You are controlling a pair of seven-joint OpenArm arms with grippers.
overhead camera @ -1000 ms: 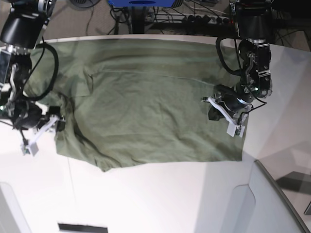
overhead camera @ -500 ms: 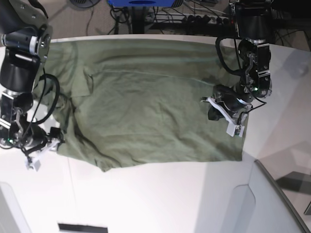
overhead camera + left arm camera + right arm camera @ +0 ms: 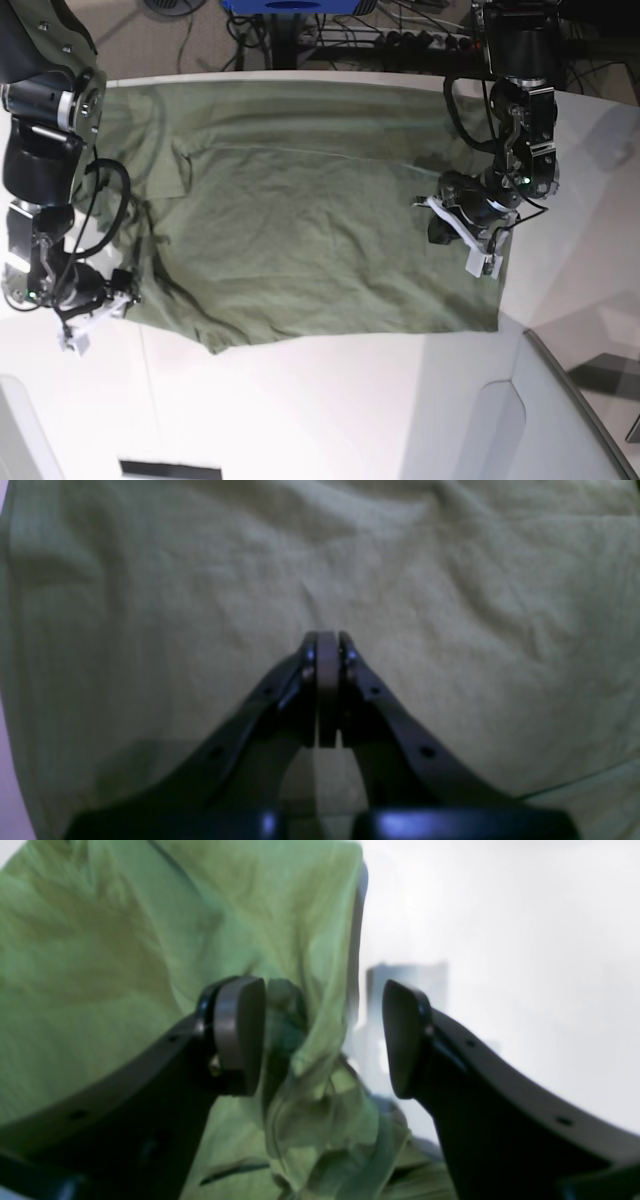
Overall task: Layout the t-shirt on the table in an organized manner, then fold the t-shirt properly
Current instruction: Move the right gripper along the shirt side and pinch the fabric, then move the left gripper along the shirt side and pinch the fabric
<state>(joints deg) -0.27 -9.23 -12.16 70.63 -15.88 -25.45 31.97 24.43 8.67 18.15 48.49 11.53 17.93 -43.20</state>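
The olive-green t-shirt (image 3: 300, 220) lies spread across the white table (image 3: 300, 410), with its left edge wrinkled. My left gripper (image 3: 462, 238) rests over the shirt's right part. In the left wrist view it (image 3: 327, 642) is shut, pads together, with cloth (image 3: 450, 605) filling the view and no fold seen between the pads. My right gripper (image 3: 92, 318) sits at the shirt's lower left edge. In the right wrist view it (image 3: 322, 1037) is open, and a bunched fold of the shirt edge (image 3: 305, 1050) lies between the jaws, close to the left finger (image 3: 240, 1035).
A grey translucent panel (image 3: 520, 420) stands at the front right of the table. Cables and a power strip (image 3: 420, 40) lie on the floor beyond the far edge. Bare white table (image 3: 500, 940) shows beside the shirt edge.
My right arm has moved toward the front edge along the shirt's left side, down to the lower left corner. My left arm has barely moved.
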